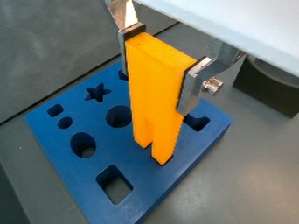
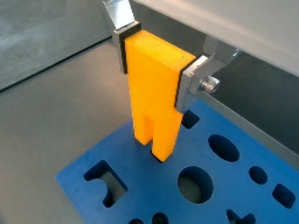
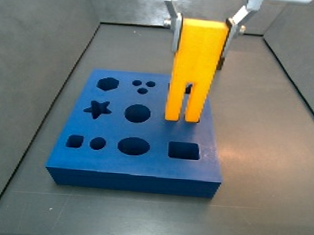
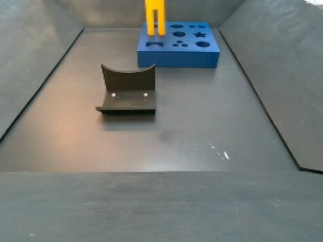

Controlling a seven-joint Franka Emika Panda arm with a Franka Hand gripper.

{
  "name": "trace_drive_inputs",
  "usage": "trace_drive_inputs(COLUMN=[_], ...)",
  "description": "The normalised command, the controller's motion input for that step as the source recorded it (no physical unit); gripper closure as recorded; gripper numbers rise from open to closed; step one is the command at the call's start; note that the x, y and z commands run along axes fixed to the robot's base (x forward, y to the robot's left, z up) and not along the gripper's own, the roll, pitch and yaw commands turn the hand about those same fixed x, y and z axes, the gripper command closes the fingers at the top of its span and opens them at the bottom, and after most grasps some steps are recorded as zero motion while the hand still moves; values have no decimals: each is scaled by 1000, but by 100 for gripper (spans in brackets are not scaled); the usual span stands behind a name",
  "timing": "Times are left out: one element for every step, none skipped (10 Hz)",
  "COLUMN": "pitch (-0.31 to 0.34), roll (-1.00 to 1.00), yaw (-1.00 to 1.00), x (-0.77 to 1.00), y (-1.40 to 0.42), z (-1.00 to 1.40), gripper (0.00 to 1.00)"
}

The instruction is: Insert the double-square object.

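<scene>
The double-square object (image 3: pixel 196 72) is a tall yellow-orange block with two prongs pointing down. It hangs upright in my gripper (image 3: pixel 202 30), whose silver fingers are shut on its upper end. Both wrist views show this grip, with the gripper (image 1: pixel 162 63) (image 2: pixel 158 66) clamped on the block (image 1: pixel 152 105) (image 2: pixel 152 105). The prong tips are at the right side of the blue board (image 3: pixel 130 163), low over its top. I cannot tell whether they touch it. In a side view the block (image 4: pixel 153 24) stands over the board's (image 4: pixel 177 55) left end.
The blue board (image 1: pixel 152 188) (image 2: pixel 146 175) has several cutouts: a star, circles, ovals, squares. The fixture (image 4: pixel 127 90) stands on the dark floor, apart from the board. Sloping grey walls enclose the floor.
</scene>
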Motion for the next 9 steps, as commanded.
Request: trace_drive_inputs(pitch=[0,0,0,0,0,0,0,0,0], roll=[4,54,94,144,193,200,176,121,90], yaw=[-143,-123,-120,-109,-86,-83,-77,-57,-63], x=[117,23,0,0,0,0,0,0,17], y=[-91,-26,0,0,0,0,0,0,0], z=[-283,-360,-489,-691,-823,-840,-811,-723,-863], gripper=[100,100,100,100,100,100,100,100,100])
